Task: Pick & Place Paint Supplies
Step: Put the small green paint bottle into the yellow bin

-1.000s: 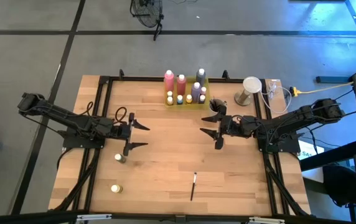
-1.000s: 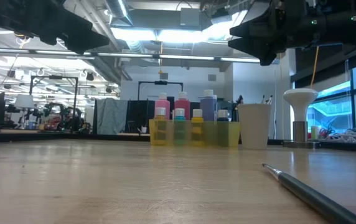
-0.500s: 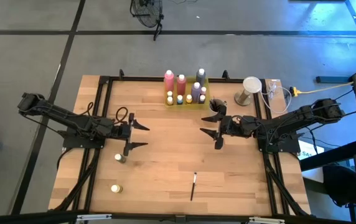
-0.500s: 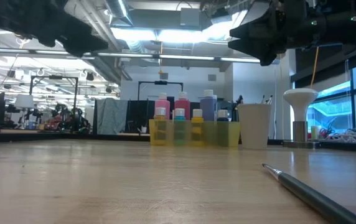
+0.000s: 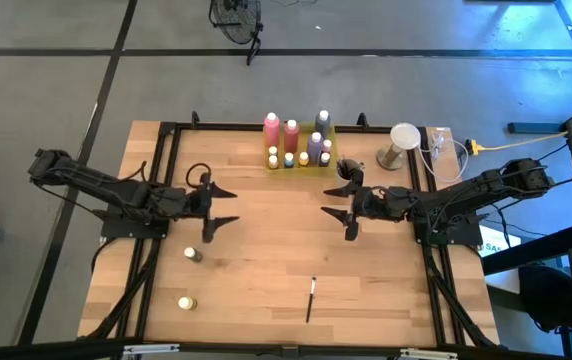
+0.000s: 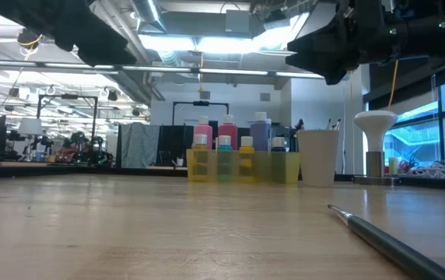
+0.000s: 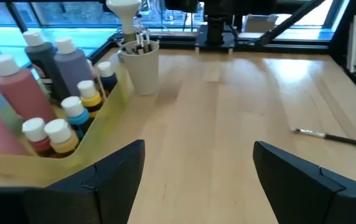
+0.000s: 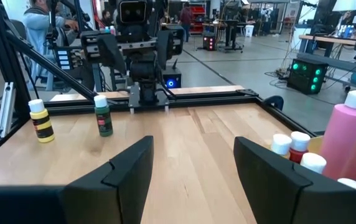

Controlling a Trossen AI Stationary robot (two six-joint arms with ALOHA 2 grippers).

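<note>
1. Your left gripper hangs over the left half of the table, fingers spread wide and empty. Your right gripper hangs over the middle right, fingers apart, also empty.
2. Most bottles already stand in the yellow tray at the far edge: pink and purple tall ones, small capped ones in front. The cup just beside the tray holds a few brushes, as the left wrist view shows.
3. Three supplies are still loose. A green bottle stands near the left gripper, on the near side of it. A yellow bottle stands closer to the near edge. A brush lies flat near the front centre.
4. You seem to be between picks, about to choose the next thing.
5. The green bottle looks the likeliest target for the left arm. Bring the open fingers down either side of it and close on the body below the cap.
6. The brush suits the right arm. It lies flat and thin, so you need a low, square pinch across the handle.
</note>
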